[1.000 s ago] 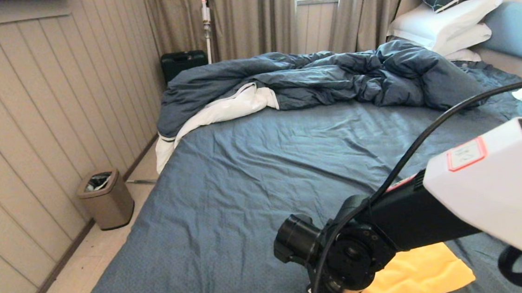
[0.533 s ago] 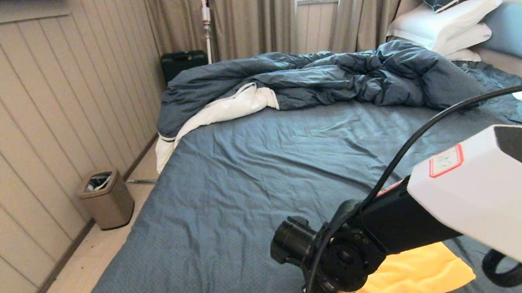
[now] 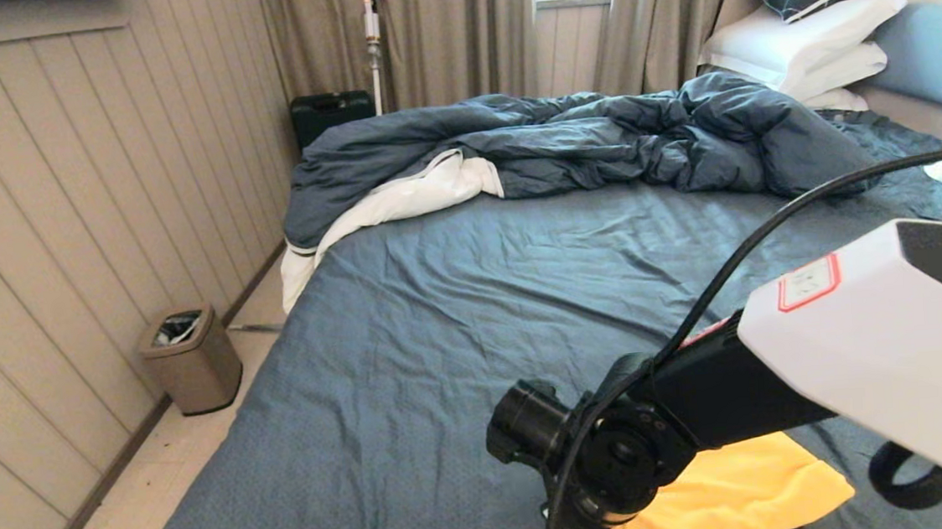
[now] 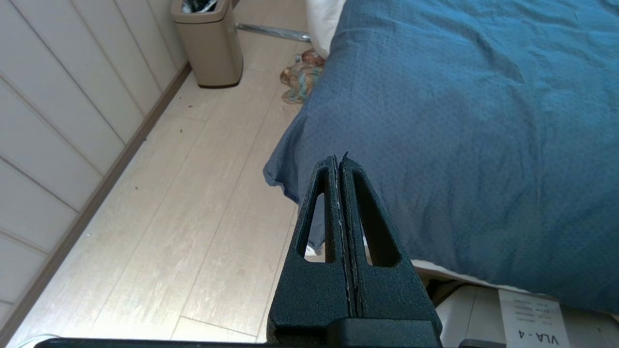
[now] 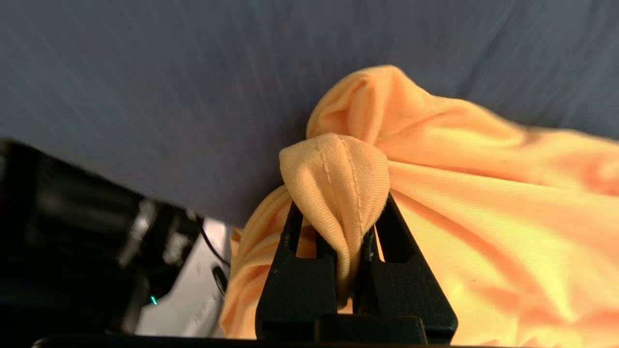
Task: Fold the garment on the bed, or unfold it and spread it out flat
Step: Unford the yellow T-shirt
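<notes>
Fingers [image 5: 338,212] pinch garment [image 5: 483,203] hem | bed [image 3: 441,317] sheet wrinkled | duvet [image 3: 579,138] rumpled

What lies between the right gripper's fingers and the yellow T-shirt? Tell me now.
Nothing: in the right wrist view the right gripper pinches a stitched fold of the T-shirt, cloth directly between its fingers, above the bed.

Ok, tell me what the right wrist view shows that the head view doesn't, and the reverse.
Only the right wrist view shows the right gripper shut on a stitched fold of the garment, bunched up between its fingers. Only the head view shows the rumpled duvet, the pillows, the bin on the floor and the right arm's body from above. Both show the yellow garment lying on the bed and its blue sheet.
</notes>
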